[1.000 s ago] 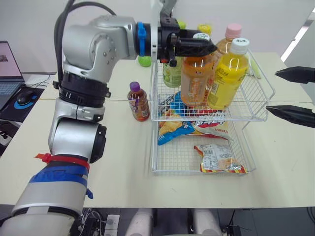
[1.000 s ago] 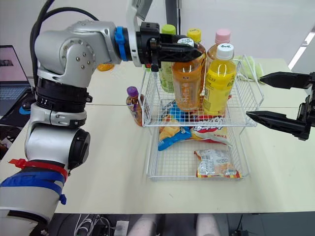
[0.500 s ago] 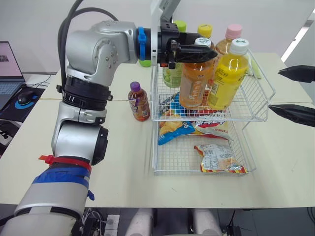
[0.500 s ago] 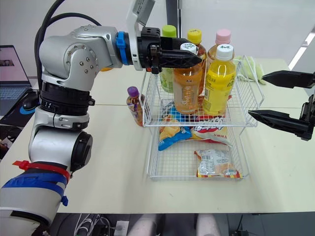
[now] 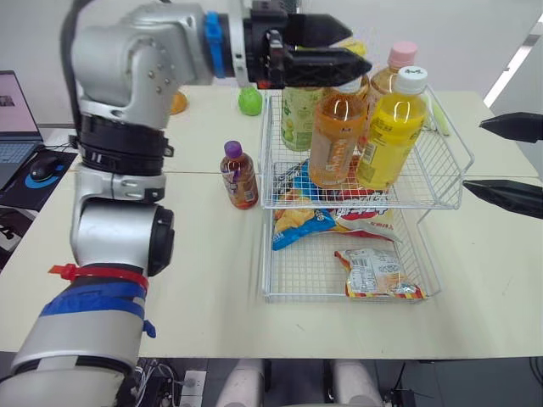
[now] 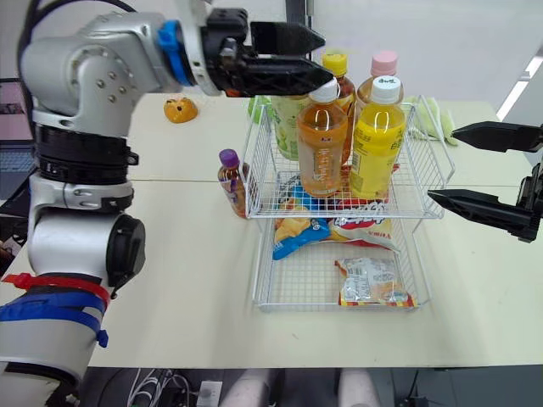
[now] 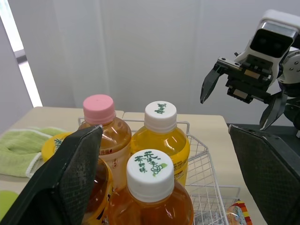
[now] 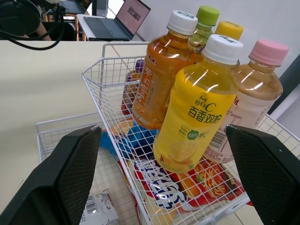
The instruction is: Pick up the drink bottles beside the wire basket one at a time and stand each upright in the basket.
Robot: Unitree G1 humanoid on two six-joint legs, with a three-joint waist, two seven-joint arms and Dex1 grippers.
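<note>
While the orange bottle (image 5: 337,127) stands in the wire basket (image 5: 407,193), the left hand (image 5: 357,44) gapes above it, the right hand (image 6: 440,164) alongside.

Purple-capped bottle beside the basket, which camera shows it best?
Left eye view: the purple-capped bottle stands whole, unblocked. Right eye view shows it similarly; right wrist view glimpses it through the wire basket.

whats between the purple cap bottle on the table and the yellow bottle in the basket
The wire basket side and the white-capped orange bottle inside it; left eye view.
</note>
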